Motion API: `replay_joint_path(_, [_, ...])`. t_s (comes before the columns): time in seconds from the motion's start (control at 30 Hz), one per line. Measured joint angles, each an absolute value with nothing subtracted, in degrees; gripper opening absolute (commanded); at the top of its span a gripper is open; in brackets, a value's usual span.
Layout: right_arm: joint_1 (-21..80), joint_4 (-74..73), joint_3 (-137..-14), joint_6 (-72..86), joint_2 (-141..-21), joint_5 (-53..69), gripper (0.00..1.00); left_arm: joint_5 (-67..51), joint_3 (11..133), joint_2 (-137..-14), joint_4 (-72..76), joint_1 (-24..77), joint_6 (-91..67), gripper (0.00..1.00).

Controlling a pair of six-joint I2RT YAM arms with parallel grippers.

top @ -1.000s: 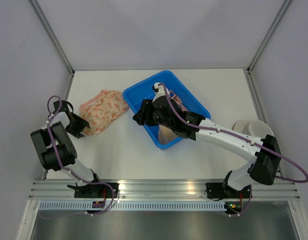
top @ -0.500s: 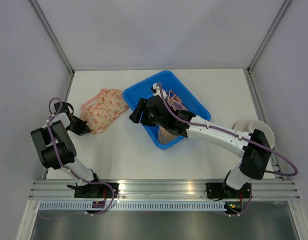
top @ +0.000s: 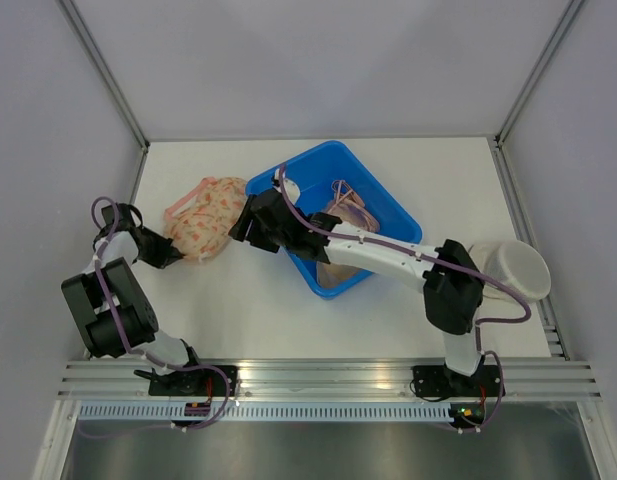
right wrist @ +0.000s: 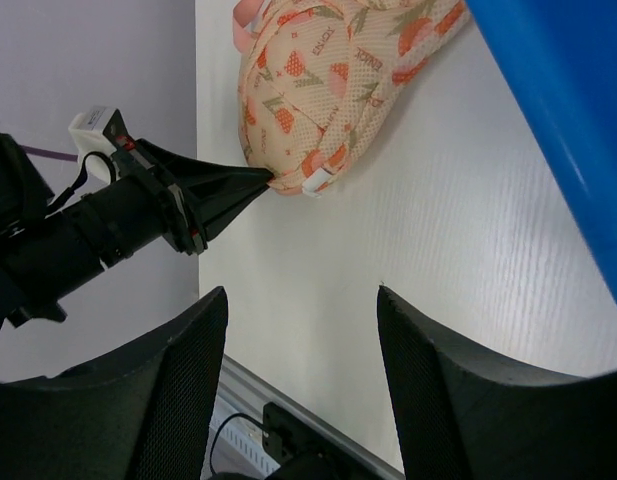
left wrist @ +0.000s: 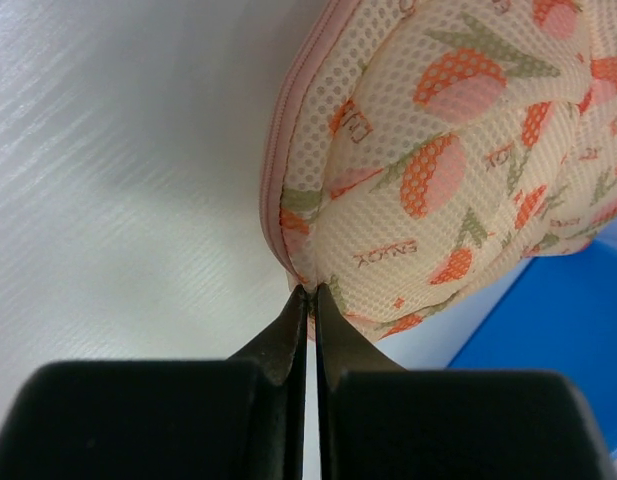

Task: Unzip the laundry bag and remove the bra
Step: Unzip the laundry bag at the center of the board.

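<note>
Left of frame | left end effector clamped on peach tulip-print mesh laundry bag corner | right end effector open | hold taut, right takes pink zipper.

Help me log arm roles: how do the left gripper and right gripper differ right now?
The left gripper is shut, pinching the edge of the laundry bag; the right gripper is open and holds nothing. The left gripper sits at the bag's left side, while the right gripper hovers at its right side, by the corner of the blue bin. Both have black fingers pointed toward the bag.
</note>
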State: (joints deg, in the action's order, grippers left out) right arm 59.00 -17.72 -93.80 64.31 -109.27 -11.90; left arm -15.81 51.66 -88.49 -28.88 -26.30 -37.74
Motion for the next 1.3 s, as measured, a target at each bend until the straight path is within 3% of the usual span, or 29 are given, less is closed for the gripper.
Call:
replay_joint_path(0.37, [59.2,-17.6,-107.3,66.3,-124.6,-12.1,0.65,-20.2,50.1,-88.0,-28.1,-26.3,-37.7,0.02])
replay_joint_path(1.3, [59.0,-10.6,-114.3,67.9,-139.8,-12.8,0.65,-23.1,48.5,-83.9,-27.0,-26.3,-37.7,0.02])
